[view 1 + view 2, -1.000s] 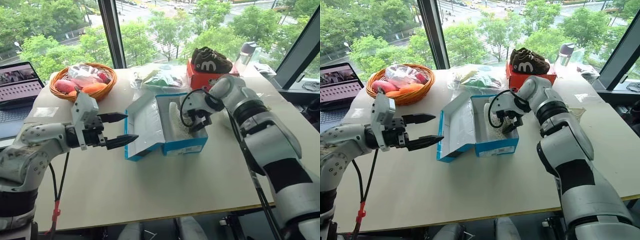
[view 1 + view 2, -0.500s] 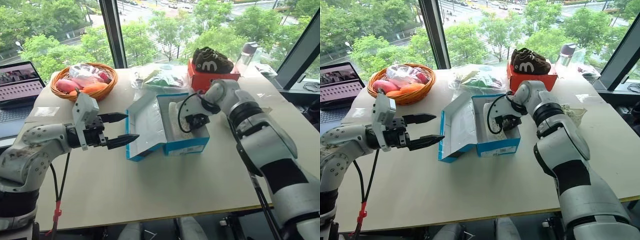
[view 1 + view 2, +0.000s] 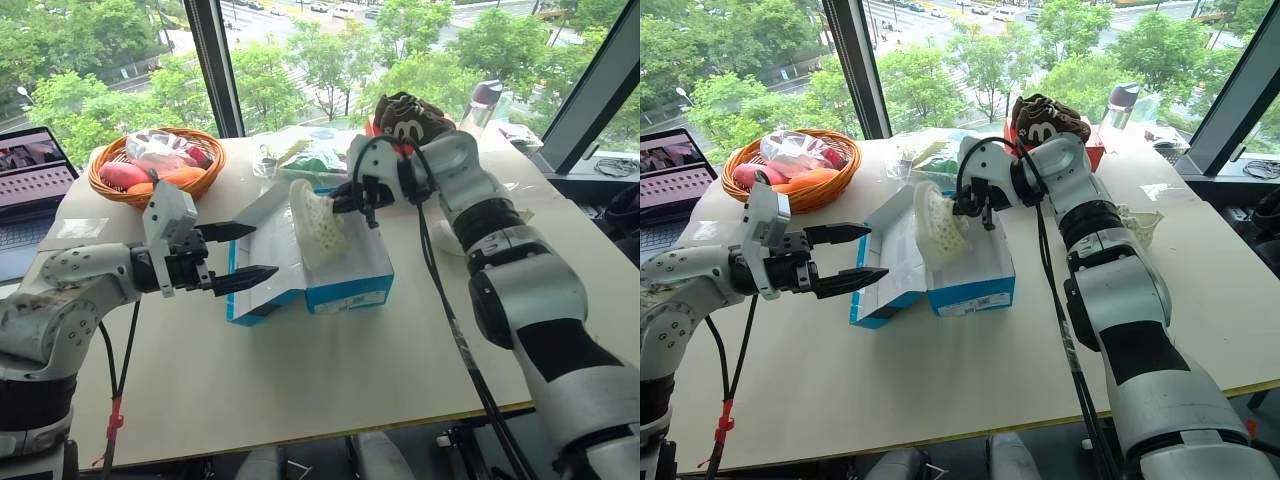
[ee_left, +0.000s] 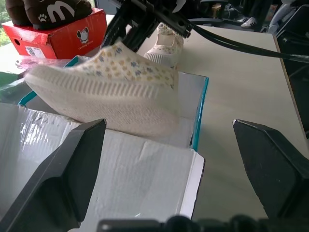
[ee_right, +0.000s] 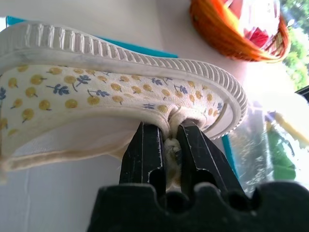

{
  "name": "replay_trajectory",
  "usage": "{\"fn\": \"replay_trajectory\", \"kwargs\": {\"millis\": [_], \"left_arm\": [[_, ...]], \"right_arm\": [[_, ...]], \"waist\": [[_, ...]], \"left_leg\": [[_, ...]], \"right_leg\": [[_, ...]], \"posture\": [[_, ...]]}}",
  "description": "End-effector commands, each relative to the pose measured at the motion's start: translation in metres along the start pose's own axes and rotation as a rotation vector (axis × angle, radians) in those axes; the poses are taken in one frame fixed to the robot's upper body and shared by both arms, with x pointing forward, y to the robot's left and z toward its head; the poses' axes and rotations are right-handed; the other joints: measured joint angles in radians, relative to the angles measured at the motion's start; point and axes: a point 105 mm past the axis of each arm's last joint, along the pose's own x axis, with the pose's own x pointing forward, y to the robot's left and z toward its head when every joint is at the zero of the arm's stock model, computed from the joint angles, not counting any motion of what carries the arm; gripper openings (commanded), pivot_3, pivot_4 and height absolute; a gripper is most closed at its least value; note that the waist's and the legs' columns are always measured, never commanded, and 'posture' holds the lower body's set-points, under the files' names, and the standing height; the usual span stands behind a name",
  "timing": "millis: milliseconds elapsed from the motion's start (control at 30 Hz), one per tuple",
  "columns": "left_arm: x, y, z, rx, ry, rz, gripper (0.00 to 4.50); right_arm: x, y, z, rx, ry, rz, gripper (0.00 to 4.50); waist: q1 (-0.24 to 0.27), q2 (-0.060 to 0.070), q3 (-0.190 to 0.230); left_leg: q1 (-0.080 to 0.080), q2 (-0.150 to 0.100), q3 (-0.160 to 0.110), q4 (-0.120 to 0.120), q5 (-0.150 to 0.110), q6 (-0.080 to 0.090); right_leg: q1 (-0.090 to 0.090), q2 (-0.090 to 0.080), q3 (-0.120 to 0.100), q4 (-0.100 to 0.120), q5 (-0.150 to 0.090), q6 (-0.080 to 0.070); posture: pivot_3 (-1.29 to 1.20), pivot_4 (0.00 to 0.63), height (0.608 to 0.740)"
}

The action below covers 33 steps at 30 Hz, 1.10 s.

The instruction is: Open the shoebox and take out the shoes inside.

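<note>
Shoe [image 3: 316,222] now lifted above pale table [image 3: 300,370]

Head stereo pair: high, facing down over table [image 3: 300,370]. Wrist views: close, both sharing the lifted shoe [image 4: 106,92].

My left arm reached in from the left side with the elbow bent and the forearm lying nearly level. Its wrist was turned so that my left gripper [image 3: 240,253] pointed toward the right, its two black fingers spread wide apart, one above the other, with nothing between them. My right arm stretched well forward, bent at the elbow, and its wrist swung across toward the left. My right gripper [image 3: 345,199] pointed left and slightly downward, raised above the bench. Its two black fingers [image 5: 145,145] were pinched together on the edge of a shoe [image 5: 111,92], almost touching each other.
</note>
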Motion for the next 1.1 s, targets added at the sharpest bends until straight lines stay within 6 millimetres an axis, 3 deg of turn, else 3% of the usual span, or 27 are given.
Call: {"fn": "replay_trajectory", "kwargs": {"millis": [33,167,233,333,467,567,700,867,1033,1100], "left_arm": [[-0.001,0.003,0.015,0.061,-0.013,-0.013,4.50],[0.002,0.005,0.018,0.069,-0.015,-0.040,4.50],[0.004,0.005,0.018,0.067,-0.013,-0.057,4.50],[0.013,0.003,0.014,0.060,-0.004,-0.112,4.50],[0.026,0.006,0.017,0.058,-0.034,-0.150,4.50],[0.035,0.005,0.016,0.051,-0.038,-0.191,4.50],[0.044,0.006,0.016,0.062,-0.042,-0.231,4.50],[0.051,0.005,0.016,0.070,-0.045,-0.270,4.50],[0.054,0.002,0.018,0.058,-0.075,-0.275,4.50],[0.053,0.003,0.020,0.055,-0.082,-0.258,4.50]], "right_arm": [[-0.018,-0.027,0.039,-0.080,-0.138,-0.142,0.01],[-0.059,-0.049,0.053,-0.121,-0.135,-0.275,0.01],[-0.085,-0.057,0.049,-0.150,-0.058,-0.350,0.01],[-0.151,-0.065,0.027,-0.157,0.152,-0.539,0.01],[-0.235,-0.041,-0.016,-0.038,0.454,-0.721,0.01],[-0.273,-0.009,-0.040,0.107,0.566,-0.795,0.01],[-0.299,0.038,-0.064,0.272,0.701,-0.796,0.01],[-0.294,0.089,-0.074,0.532,0.646,-0.713,0.01],[-0.301,0.145,-0.124,0.799,0.773,-0.660,0.01],[-0.304,0.153,-0.139,0.894,0.774,-0.712,0.01]], "waist": [[0.000,0.000,0.000],[0.004,0.000,0.001],[0.013,0.000,0.001],[0.035,0.000,0.001],[0.059,0.000,0.001],[0.059,0.000,0.001],[0.045,0.003,0.003],[0.033,0.003,0.003],[0.029,0.001,0.004],[0.028,0.001,0.004]], "left_leg": [[0.000,0.000,0.000,0.000,0.000,0.000],[0.000,0.000,0.000,0.000,0.000,0.000],[-0.002,-0.001,0.000,0.000,0.000,0.000],[-0.005,-0.001,0.000,0.000,0.000,-0.001],[-0.009,-0.002,0.000,0.000,-0.001,-0.001],[-0.011,-0.002,0.001,0.000,-0.001,0.000],[-0.011,-0.001,0.005,0.000,-0.001,0.000],[-0.004,0.001,0.008,0.000,-0.001,0.000],[0.007,0.002,0.010,0.002,-0.001,0.001],[0.010,0.002,0.010,0.002,-0.001,0.001]], "right_leg": [[0.000,0.000,0.000,0.000,0.000,0.000],[0.000,0.000,0.000,-0.001,0.000,0.000],[-0.001,-0.001,0.000,-0.001,0.000,0.000],[-0.002,-0.002,-0.001,-0.003,0.000,0.000],[-0.003,-0.002,-0.003,-0.006,-0.001,0.001],[-0.004,-0.002,-0.002,-0.006,-0.001,0.001],[-0.006,-0.002,0.003,-0.003,-0.001,0.001],[0.001,0.000,0.005,-0.002,-0.005,0.008],[0.019,0.001,0.006,-0.004,-0.006,0.010],[0.019,0.000,0.006,-0.006,-0.006,0.011]], "posture": [[0.00,0.150,0.740],[0.00,0.150,0.740],[0.00,0.150,0.740],[0.00,0.150,0.740],[0.00,0.150,0.740],[0.00,0.150,0.740],[0.00,0.150,0.740],[0.00,0.150,0.740],[0.00,0.150,0.740],[0.00,0.150,0.740]]}}
